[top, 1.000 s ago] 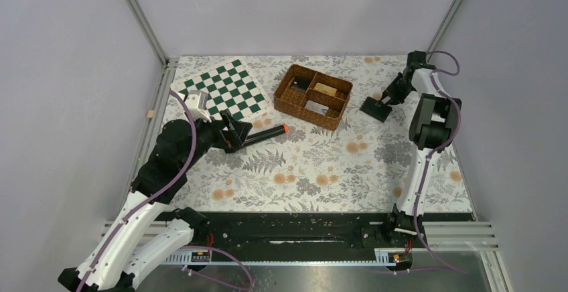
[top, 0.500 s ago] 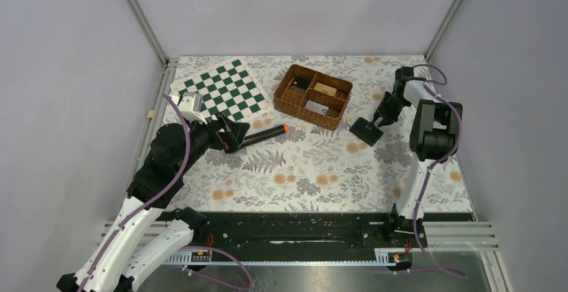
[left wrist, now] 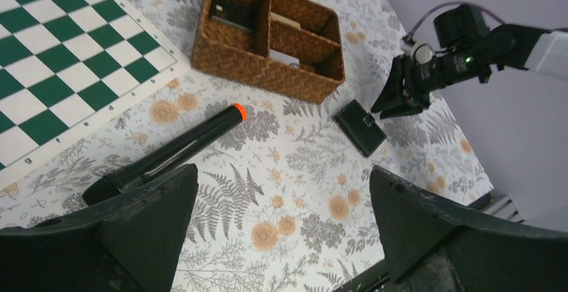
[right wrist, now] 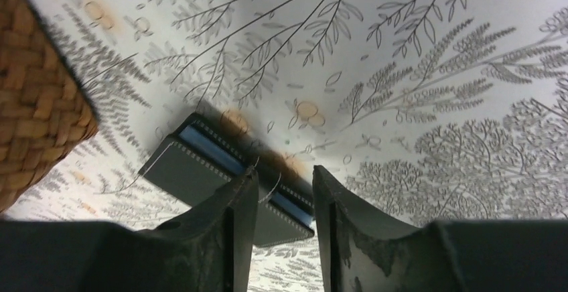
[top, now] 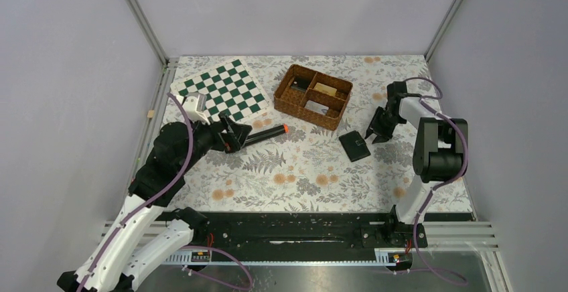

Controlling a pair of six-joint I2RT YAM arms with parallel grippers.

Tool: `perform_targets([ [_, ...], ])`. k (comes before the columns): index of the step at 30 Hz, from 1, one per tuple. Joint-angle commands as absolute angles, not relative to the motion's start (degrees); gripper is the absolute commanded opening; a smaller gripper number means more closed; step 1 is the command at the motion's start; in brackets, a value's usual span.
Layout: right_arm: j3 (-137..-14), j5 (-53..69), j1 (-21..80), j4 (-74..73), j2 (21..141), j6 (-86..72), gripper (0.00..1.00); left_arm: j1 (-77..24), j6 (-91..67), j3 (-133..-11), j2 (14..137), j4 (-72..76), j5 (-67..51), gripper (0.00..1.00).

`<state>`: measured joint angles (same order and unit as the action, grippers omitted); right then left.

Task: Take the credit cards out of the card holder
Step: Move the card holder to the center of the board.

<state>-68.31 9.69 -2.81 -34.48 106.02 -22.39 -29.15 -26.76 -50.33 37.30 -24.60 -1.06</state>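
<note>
Closed black card holder (top: 354,146) lying flat near the wicker basket (top: 301,111).
Right gripper (top: 372,135) just beside it, fingers slightly parted, holding nothing; left gripper (top: 236,132) spread wide, well apart.

— What lies on the table (top: 295,171)?
— A flowered cloth covers it. At 10 o'clock sits a green-and-white chessboard (top: 222,92), turned slightly askew. At 12 o'clock stands a brown wicker basket (top: 285,101) with three compartments.
— Anything inside?
— A dark piece (left wrist: 231,14), a tan piece (left wrist: 289,21) and a pale piece (left wrist: 285,57), one per compartment; too small to name.
— What else?
— A black cylinder (top: 266,132) lies flat at 9 o'clock of centre. Its orange tip points between 2 and 3 o'clock, near the basket but apart from it and from the board.
</note>
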Motion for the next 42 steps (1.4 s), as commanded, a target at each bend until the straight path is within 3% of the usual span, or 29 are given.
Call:
perform_targets([
  [1,-67.0,11.5,-2.5,-32.8,98.6,-23.5,0.45,-29.3,-25.6,-51.3,37.7,-26.7,-6.4,0.98],
  [4,-66.4,14.6,-2.5,-31.2,97.5,-22.0,0.51,-29.3,-25.4,-51.9,37.1,-29.7,-9.9,0.98],
  [12,-66.0,21.4,-2.5,-29.6,101.8,-19.0,0.51,-29.3,-29.4,-49.0,35.4,-31.0,-16.7,0.95],
  [25,-62.7,24.3,-1.7,-31.7,101.7,-15.3,0.51,-29.4,-33.1,-44.7,38.7,-30.9,-14.9,0.92],
  [32,-61.2,16.4,4.3,-34.8,99.2,-14.4,0.39,-29.4,-34.6,-43.1,39.3,-29.6,-14.2,0.91],
  [38,-57.9,14.4,7.7,-33.6,96.4,-15.4,0.22,-29.3,-36.1,-42.2,39.4,-28.7,-13.8,0.91],
  [42,-55.6,12.3,12.7,-33.1,94.6,-15.6,0.18,-29.4,-37.0,-41.4,39.0,-28.5,-13.0,0.91],
])
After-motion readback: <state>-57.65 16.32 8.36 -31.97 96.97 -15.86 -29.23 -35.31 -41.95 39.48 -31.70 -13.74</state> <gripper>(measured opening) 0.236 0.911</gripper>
